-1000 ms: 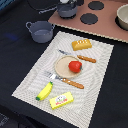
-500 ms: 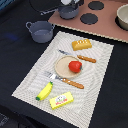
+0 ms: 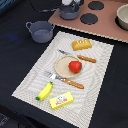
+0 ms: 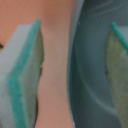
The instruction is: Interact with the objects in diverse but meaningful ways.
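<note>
The hand [image 4: 75, 65] hangs with fingers [image 4: 22, 75] apart, straddling the rim of the far grey-blue pot [image 3: 70, 10] on the toy stovetop [image 3: 97, 20], at twelve o'clock from the plated tomato [image 3: 75, 66].

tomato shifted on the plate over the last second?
No. The tomato sits at the same spot on the plate, beside the bread loaf.

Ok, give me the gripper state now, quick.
Gripper: open, its fingers straddling the rim of the grey-blue pot on the toy stove; not closed on it.
</note>
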